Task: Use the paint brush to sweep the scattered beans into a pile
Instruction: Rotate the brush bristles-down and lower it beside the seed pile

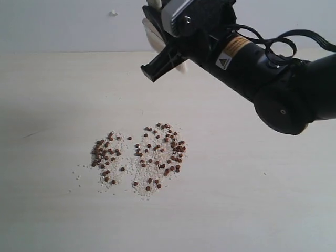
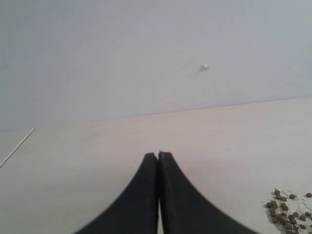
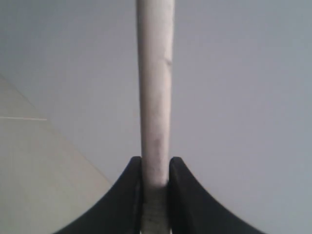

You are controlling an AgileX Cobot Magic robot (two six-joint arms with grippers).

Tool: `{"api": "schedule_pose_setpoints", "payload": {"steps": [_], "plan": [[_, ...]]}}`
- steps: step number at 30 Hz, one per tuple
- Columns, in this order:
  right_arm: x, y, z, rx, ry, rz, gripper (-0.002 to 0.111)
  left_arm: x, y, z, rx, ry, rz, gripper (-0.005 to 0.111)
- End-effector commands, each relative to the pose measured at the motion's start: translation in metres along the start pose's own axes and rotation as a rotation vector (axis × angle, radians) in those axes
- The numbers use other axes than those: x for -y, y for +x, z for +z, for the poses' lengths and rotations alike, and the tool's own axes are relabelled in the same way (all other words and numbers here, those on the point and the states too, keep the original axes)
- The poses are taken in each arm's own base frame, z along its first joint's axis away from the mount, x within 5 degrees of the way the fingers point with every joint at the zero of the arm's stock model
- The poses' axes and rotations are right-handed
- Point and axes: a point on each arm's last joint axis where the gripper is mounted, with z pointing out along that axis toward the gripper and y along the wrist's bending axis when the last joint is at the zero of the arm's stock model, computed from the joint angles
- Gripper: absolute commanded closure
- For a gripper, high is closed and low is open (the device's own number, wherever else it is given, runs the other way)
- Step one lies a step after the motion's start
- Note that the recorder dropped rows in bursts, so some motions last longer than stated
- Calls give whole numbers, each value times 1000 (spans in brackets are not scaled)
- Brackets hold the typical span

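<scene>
Tool: paint brush (image 3: pixel 155 87), clamped in right end effector (image 3: pixel 156 165), upper centre of exterior view, above table (image 1: pixel 52 105) | left end effector (image 2: pixel 158 156): closed, empty | beans (image 1: pixel 142 160): two loose patches, centre | likely risk: a fast, steep stroke flicks beans wider.

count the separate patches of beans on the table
2. The smaller patch sits on the left in the exterior view; the larger patch lies just right of it, across a narrow gap. Neither appears hidden by the arm.
</scene>
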Motion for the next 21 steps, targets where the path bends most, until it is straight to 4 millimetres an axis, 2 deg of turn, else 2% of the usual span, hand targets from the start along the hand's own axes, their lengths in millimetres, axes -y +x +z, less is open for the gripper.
{"api": "schedule_pose_setpoints", "payload": {"steps": [1,3,6,8,11,14,15,17,18,21], "plan": [[25,13,-12,-16,99,-5,108,0,1,0,1,5,1,107],[39,23,-19,-48,144,38,108,0,1,0,1,5,1,107],[56,37,-31,-94,220,193,108,0,1,0,1,5,1,107],[58,47,-36,-161,231,213,108,0,1,0,1,5,1,107],[47,62,-39,-361,160,73,108,0,1,0,1,5,1,107],[37,70,-41,-495,200,55,108,0,1,0,1,5,1,107],[34,72,-41,-521,220,40,108,0,1,0,1,5,1,107],[17,76,-37,-547,220,-93,108,0,1,0,1,5,1,107],[6,78,-34,-534,257,-79,108,0,1,0,1,5,1,107],[-10,90,-35,-564,360,-29,108,0,1,0,1,5,1,107]]}}
